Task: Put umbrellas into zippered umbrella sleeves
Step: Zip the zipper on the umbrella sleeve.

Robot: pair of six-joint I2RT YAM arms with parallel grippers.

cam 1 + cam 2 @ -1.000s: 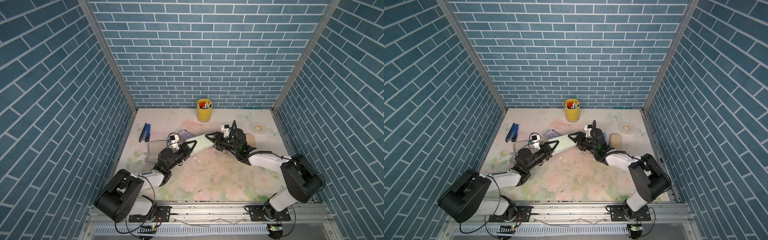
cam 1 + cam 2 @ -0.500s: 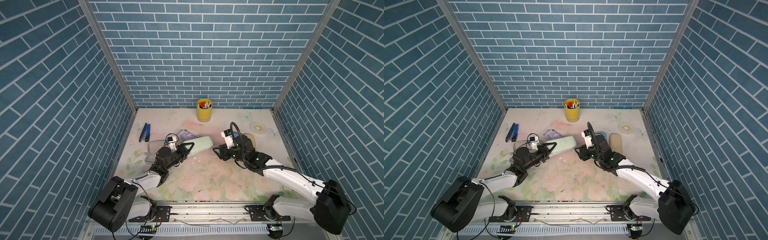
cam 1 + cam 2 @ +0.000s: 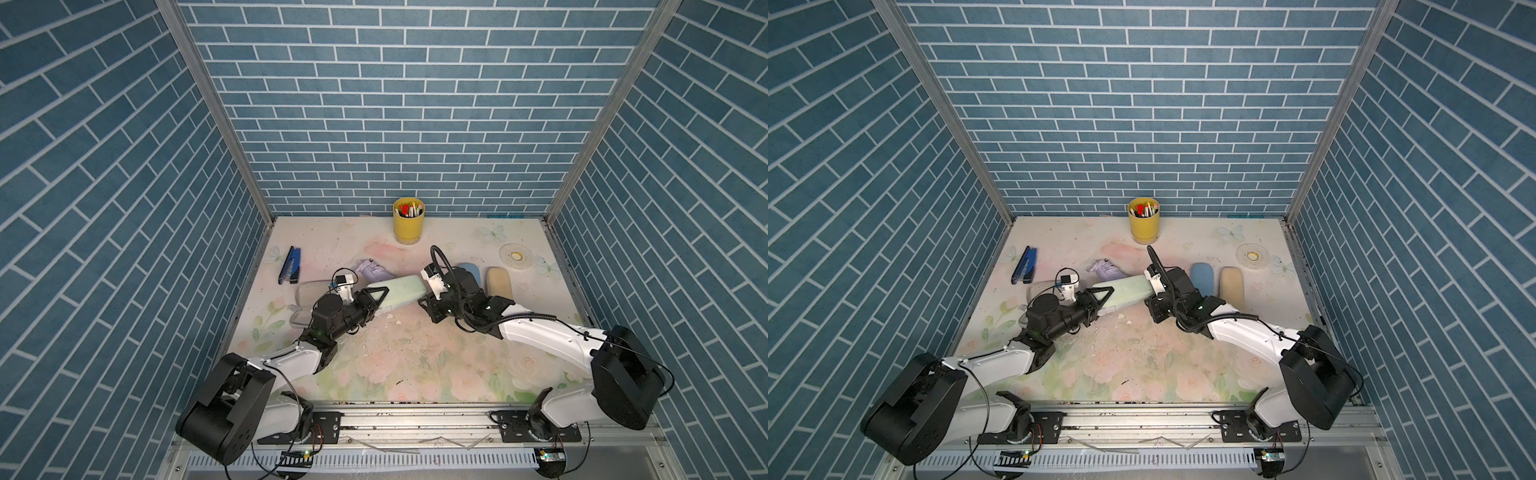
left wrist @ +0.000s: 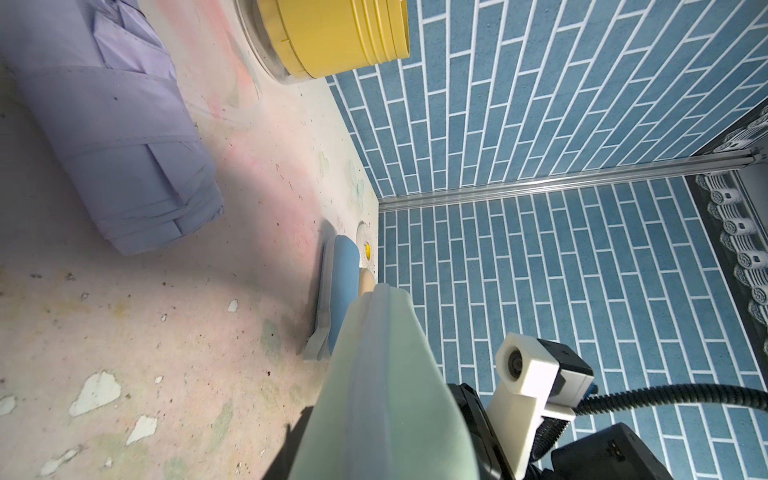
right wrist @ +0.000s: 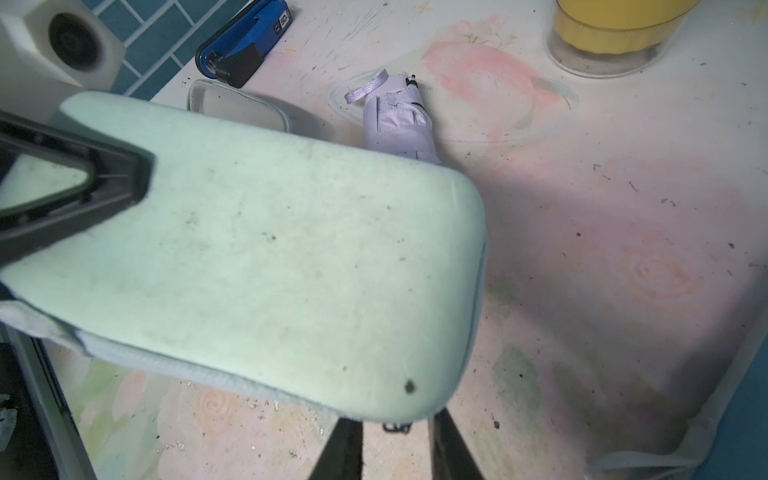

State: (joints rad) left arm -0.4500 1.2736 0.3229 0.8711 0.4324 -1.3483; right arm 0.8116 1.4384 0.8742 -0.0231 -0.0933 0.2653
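Note:
My left gripper (image 3: pixel 376 297) is shut on the left end of the mint green sleeve (image 3: pixel 401 291), holding it tilted well above the table; its black triangular finger (image 5: pixel 75 195) lies across the shell. My right gripper (image 5: pixel 397 440) sits at the sleeve's other end (image 5: pixel 270 257), open by a narrow gap. The small dark zipper pull (image 5: pixel 397 427) hangs between its fingers, touching neither. A lilac umbrella (image 3: pixel 373 270) lies just behind the sleeve. An open sleeve with a grey-white inside (image 3: pixel 311 291) lies at the left, partly under my left arm. Light blue (image 3: pixel 471 270) and tan (image 3: pixel 498 282) sleeves lie closed at the right.
A yellow pen cup (image 3: pixel 408 220) stands at the back wall. A dark blue stapler (image 3: pixel 291 266) lies at the left edge. A clear round dish (image 3: pixel 516 255) sits at the back right. Brick walls close in three sides.
My right gripper came off the mint sleeve's end, drew back toward the front, then returned low at its corner with the jaws narrowing. The sleeve shifted slightly left with my left gripper.

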